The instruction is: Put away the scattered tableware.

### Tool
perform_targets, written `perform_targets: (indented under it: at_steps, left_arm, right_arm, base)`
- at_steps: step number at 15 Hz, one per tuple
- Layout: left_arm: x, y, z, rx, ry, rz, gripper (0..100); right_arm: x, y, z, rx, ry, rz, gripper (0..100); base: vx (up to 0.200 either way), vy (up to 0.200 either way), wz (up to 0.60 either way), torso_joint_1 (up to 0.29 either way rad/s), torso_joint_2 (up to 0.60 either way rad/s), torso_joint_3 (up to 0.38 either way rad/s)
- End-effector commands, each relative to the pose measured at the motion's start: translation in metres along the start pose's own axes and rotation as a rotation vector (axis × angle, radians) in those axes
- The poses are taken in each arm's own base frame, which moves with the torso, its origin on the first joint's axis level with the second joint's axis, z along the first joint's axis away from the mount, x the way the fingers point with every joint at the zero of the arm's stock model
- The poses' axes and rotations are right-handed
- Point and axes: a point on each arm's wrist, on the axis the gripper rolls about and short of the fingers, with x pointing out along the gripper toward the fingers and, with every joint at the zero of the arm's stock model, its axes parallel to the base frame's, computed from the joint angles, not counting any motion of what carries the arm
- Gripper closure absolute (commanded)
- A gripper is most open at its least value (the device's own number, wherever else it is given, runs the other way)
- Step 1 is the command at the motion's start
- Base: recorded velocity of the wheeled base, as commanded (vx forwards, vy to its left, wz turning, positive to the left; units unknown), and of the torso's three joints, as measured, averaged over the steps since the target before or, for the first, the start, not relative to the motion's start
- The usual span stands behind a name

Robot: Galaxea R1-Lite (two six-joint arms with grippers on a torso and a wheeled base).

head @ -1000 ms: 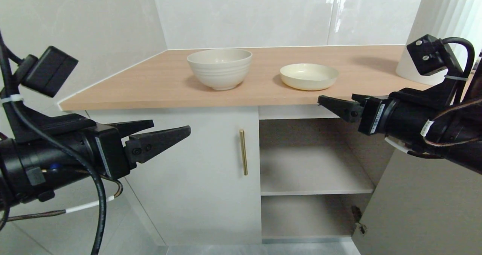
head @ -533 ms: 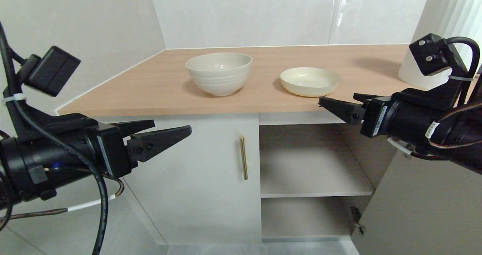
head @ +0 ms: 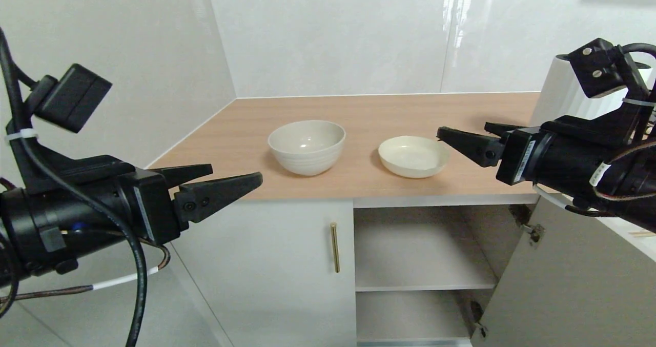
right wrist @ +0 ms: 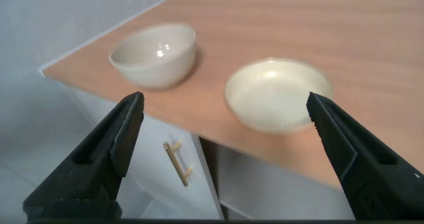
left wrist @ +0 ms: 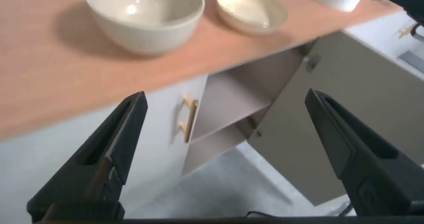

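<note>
We see two pieces of tableware on the wooden countertop (head: 389,112). The deep bowl (head: 306,147) stands on the left and the shallow dish (head: 413,156) on the right, near each other but apart, both close to the front edge. Each stands upright with its mouth facing up. Both are round, so neither has a long axis. The interior of each shows bare glaze.

Below the countertop, the cabinet's right door (head: 564,285) stands open. One shelf (head: 425,287) divides the compartment into an upper and a lower space. The left door is closed and carries an upright brass handle (head: 334,247).

A white ribbed vessel (head: 549,106) stands at the countertop's right end. The right arm partly covers it, so we cannot tell what it holds.

The left gripper (head: 236,172) hangs in front of the closed door, above counter level and well apart from the bowl. Its jaws are spread wide and grip nothing. The right gripper (head: 462,128) sits above the countertop near the dish's right side, jaws parted and holding nothing.
</note>
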Motion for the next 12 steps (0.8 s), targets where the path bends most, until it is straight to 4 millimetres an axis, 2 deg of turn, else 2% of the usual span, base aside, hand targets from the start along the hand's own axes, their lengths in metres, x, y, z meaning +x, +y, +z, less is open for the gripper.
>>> perform_targets:
  at_steps: [1, 10, 12]
  left_arm:
    - [0.002, 0.001, -0.001, -0.002, 0.008, 0.002, 0]
    - [0.012, 0.003, -0.002, -0.008, 0.030, 0.007, 0]
    - [0.029, 0.012, 0.016, -0.049, -0.002, 0.053, 0]
  right_arm:
    - [0.000, 0.000, 0.000, 0.001, -0.002, 0.001, 0]
    - [0.001, 0.001, 0.003, 0.000, -0.012, 0.007, 0]
    - [0.000, 0.000, 0.010, 0.017, -0.049, 0.010, 0]
  base:
    - [0.000, 0.000, 0.00, 0.154, -0.47, -0.315]
    - [0.000, 0.000, 0.00, 0.185, -0.49, -0.307]
    - [0.000, 0.000, 0.00, 0.102, -0.24, -0.139]
